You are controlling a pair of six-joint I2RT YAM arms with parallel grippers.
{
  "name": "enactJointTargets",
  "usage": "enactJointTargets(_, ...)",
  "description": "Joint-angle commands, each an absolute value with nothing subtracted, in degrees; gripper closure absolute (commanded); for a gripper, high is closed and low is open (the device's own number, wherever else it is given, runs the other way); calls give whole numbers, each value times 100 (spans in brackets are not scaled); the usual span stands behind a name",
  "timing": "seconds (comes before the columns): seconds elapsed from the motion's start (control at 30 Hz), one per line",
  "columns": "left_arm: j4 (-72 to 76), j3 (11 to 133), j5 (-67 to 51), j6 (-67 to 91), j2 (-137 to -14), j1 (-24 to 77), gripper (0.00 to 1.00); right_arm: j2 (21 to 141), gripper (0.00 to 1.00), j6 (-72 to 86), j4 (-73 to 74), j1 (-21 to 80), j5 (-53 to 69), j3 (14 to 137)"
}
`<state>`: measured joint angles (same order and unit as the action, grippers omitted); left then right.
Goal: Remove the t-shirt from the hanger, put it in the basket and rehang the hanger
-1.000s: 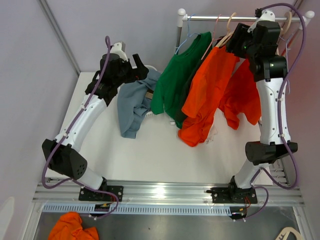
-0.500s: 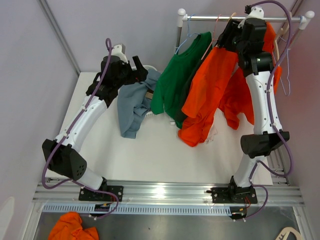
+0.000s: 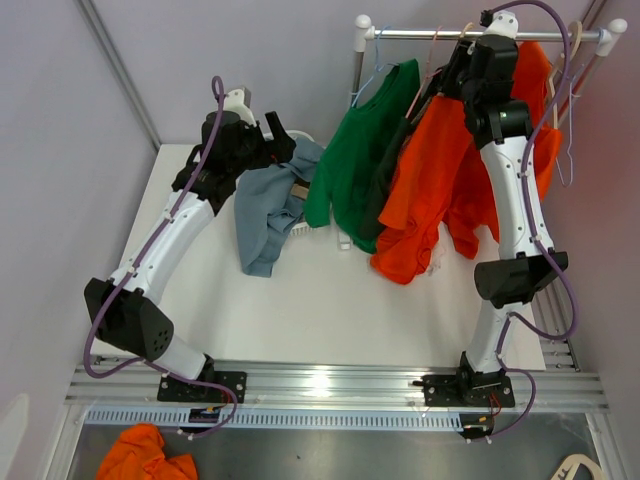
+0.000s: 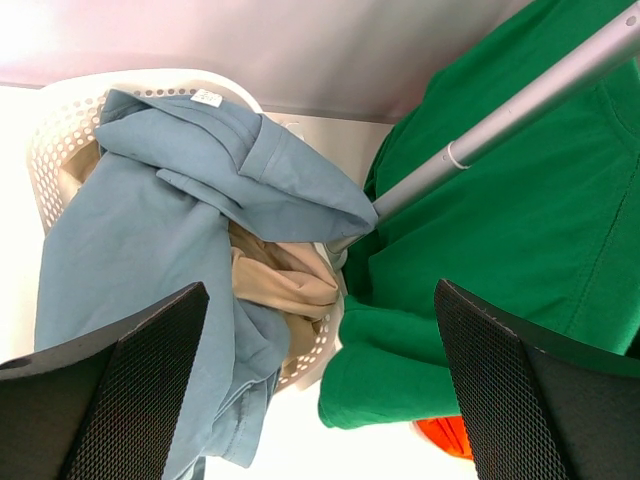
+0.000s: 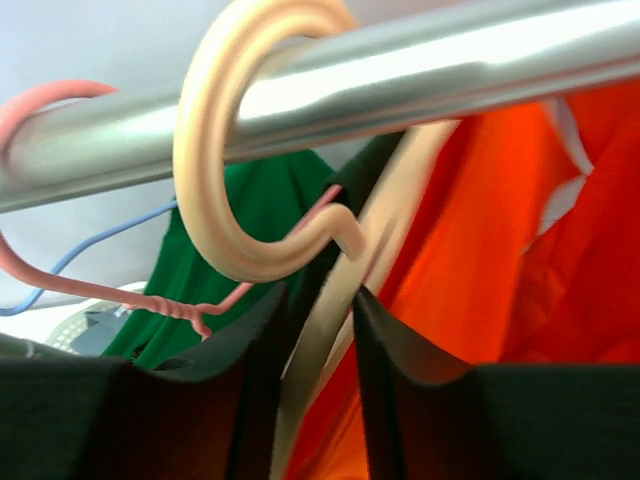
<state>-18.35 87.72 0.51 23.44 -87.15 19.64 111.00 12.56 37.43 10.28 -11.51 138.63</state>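
An orange t-shirt point(image 3: 425, 190) hangs on a cream hanger point(image 5: 215, 150) hooked over the metal rail point(image 3: 420, 36). My right gripper point(image 3: 455, 75) is up at the rail. In the right wrist view the right gripper point(image 5: 320, 330) is closing on the hanger's neck just below the hook, with the orange t-shirt point(image 5: 480, 260) behind. My left gripper point(image 3: 285, 150) is open and empty. In the left wrist view the left gripper point(image 4: 320, 400) hovers above a blue t-shirt point(image 4: 130, 230) draped over a white basket point(image 4: 60, 130).
A green t-shirt point(image 3: 350, 170) hangs left of the orange one, with a dark garment between them. A pink wire hanger point(image 5: 60, 285) sits on the rail point(image 5: 450, 80). The rack's post point(image 4: 520, 100) stands by the basket. More orange cloth point(image 3: 150, 455) lies below the table's front edge.
My right arm has moved left and up along the rail to the cream hanger's hook. The orange t-shirt has swung slightly right. The left arm has stayed still.
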Motion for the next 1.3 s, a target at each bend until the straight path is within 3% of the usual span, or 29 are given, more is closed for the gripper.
enactJointTargets(0.0, -1600, 8789, 70, 2250, -8649, 2004, 0, 10890, 67, 950, 3753, 1055, -1573, 14019)
enactJointTargets(0.23, -1600, 8824, 44, 2250, -8666, 2004, 0, 10644, 75, 791, 3929, 1055, -1872, 14010)
enactJointTargets(0.4, -1626, 8833, 44, 2250, -8648, 2004, 0, 10503, 91, 721, 3981, 967, -2004, 13957)
enactJointTargets(0.67, -1626, 8842, 44, 2250, -8640, 2013, 0, 10318, 90, 668, 3981, 791, -2057, 13755)
enactJointTargets(1.27, -1714, 9053, 44, 2259, -8771, 2039, 0, 10090, 89, 677, 3797, -1133, -1020, 13210)
